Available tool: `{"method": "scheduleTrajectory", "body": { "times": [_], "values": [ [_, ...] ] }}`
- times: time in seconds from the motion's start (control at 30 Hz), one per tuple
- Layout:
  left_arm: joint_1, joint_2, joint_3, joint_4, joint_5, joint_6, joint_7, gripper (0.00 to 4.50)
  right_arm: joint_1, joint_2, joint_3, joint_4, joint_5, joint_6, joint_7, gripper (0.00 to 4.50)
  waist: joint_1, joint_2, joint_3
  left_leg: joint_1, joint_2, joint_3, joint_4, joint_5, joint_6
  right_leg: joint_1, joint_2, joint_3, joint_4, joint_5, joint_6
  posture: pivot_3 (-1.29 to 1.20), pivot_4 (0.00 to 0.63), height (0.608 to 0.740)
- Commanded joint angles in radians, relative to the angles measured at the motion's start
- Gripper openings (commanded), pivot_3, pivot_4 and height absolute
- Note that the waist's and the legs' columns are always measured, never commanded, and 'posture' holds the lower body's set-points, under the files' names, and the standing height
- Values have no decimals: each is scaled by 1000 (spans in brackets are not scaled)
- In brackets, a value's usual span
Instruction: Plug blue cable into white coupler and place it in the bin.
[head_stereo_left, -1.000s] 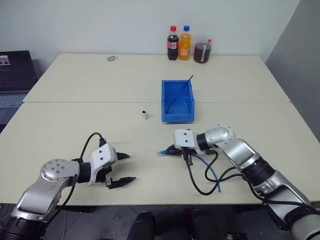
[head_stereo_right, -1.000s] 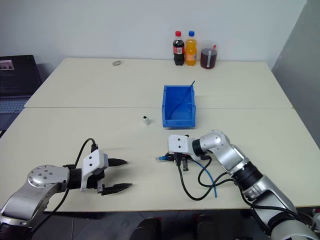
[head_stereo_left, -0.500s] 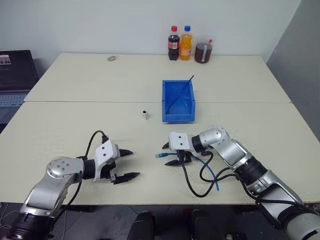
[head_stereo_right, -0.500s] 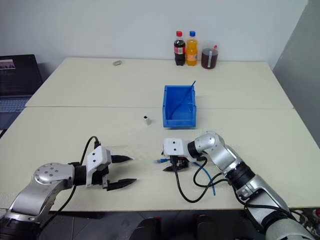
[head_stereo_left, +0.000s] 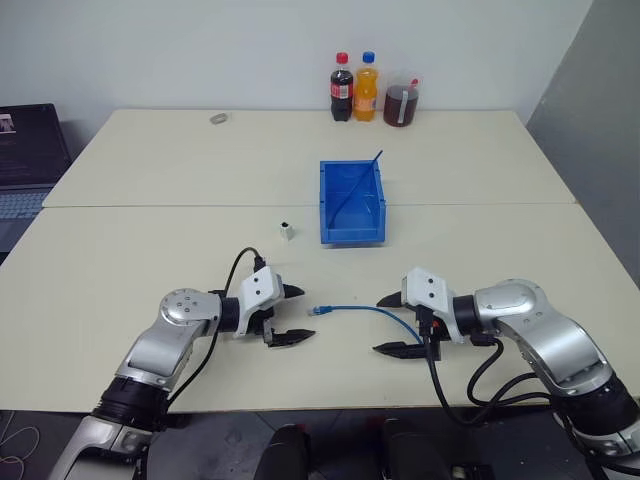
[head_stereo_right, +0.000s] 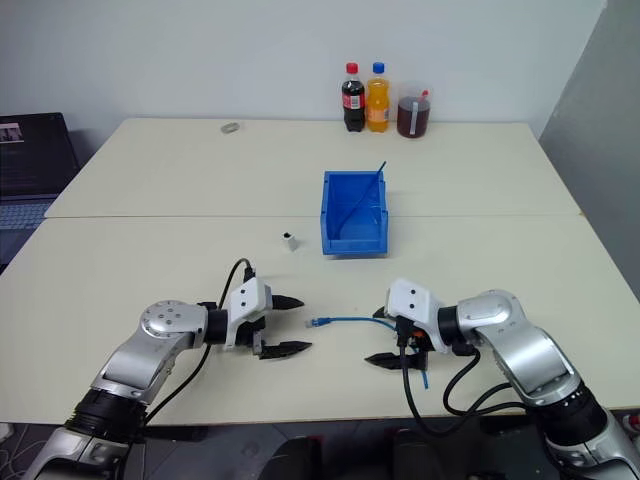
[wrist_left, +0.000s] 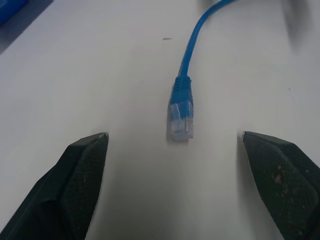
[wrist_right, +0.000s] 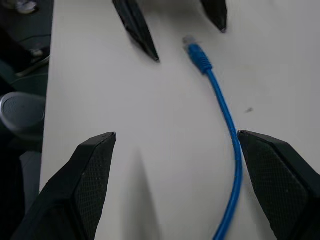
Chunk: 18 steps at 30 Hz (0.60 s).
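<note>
The blue cable (head_stereo_left: 362, 311) lies loose on the table (head_stereo_left: 150, 250) between both wide-open, empty grippers, its plug just ahead of the left gripper (head_stereo_left: 290, 314). The right gripper (head_stereo_left: 392, 323) sits beside its curve. The white coupler (head_stereo_left: 287, 231) stands well apart beside the bin (head_stereo_left: 351, 236); a slightly misjudged pinch could likely nudge the light plug aside.

I can read no text anywhere in front of me; the two bottles (head_stereo_left: 354, 87) at the far edge of the table (head_stereo_left: 150, 170) carry labels, a red one and an orange one, but their lettering is too small for me to make out; the laptop (head_stereo_left: 22, 150) off to my left shows a lit screen with nothing legible on it.
</note>
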Motion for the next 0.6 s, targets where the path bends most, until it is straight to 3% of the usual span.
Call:
{"method": "scheduleTrajectory", "body": {
  "times": [0.03,0.13,0.17,0.6],
  "values": [
    [-23,-17,-34,31,30,-29,-13,4500,22,-14,-45,-71,37,32,-44,4114,1,0,0,0,0,0,0,0,0,0,0,0,0,0,0,0,150,740],
    [-21,-19,-45,35,34,-42,-30,4500,32,-24,-53,-84,41,35,-68,4114,2,0,0,0,0,0,0,0,0,0,0,0,0,0,0,0,150,740],
    [-15,-19,-52,34,39,-50,-35,4134,35,-30,-57,-86,37,30,-81,4205,2,0,0,0,0,0,1,0,0,1,0,0,0,0,0,0,150,740],
    [12,-44,-89,40,60,-60,-42,1305,44,-44,-82,-71,65,16,-163,4205,4,0,-1,1,-1,0,1,0,0,2,-1,0,-1,0,1,0,150,740]
  ]
}}
